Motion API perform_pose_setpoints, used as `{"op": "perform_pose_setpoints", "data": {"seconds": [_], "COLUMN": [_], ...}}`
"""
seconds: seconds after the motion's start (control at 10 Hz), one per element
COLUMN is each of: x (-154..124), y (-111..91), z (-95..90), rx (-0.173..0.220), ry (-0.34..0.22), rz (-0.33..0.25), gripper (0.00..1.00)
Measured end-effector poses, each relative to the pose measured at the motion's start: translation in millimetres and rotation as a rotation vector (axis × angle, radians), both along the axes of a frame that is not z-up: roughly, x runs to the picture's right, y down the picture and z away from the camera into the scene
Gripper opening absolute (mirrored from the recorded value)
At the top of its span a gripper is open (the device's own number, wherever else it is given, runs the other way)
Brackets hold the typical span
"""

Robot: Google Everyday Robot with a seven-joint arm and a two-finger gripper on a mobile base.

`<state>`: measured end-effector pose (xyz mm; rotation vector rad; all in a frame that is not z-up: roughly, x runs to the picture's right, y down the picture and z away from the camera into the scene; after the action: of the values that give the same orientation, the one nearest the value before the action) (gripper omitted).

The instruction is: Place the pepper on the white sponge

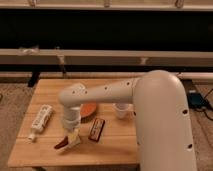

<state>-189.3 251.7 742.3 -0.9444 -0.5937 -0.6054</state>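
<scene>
gripper [72,133] | low over table [116,150] | pepper [62,144] held, lower left

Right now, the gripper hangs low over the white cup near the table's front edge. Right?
No: the camera view shows the gripper low over the white sponge, holding the pepper, near the table's front edge; the white cup stands apart.

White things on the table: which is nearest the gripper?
The white sponge, right by the gripper; the tube lies farther left, the cup farther right.
</scene>
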Motion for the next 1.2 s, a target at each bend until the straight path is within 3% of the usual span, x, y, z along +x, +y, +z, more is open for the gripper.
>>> {"op": "perform_pose_setpoints", "data": {"seconds": [0.4,1.2], "x": [9,9], "y": [-8,-29], "z": [16.8,22.1], "rx": [0.014,0.038], "ry": [0.027,0.007], "rz": [0.023,0.095], "gripper": [0.00,0.00]}}
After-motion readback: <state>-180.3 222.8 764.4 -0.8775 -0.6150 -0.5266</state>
